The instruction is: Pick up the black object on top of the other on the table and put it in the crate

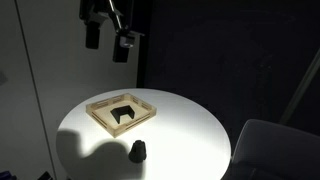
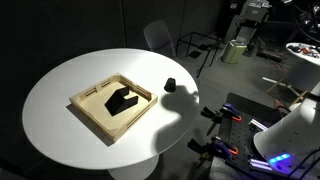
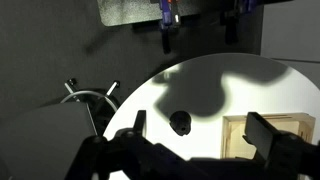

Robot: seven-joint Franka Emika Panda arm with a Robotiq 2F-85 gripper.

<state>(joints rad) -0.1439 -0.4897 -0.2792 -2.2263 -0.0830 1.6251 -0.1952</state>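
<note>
The gripper (image 3: pixel 198 122) hangs high over the table (image 1: pixel 190 125) with its two fingers (image 3: pixel 262 130) wide apart and nothing in them. The black object (image 1: pixel 139 151) sits on the white top just outside the crate (image 1: pixel 140 103), near one corner of it (image 2: pixel 171 85), and it is too small to tell if a flat piece lies under it. A big black arch block (image 2: pixel 122 100) lies inside the crate.
</note>
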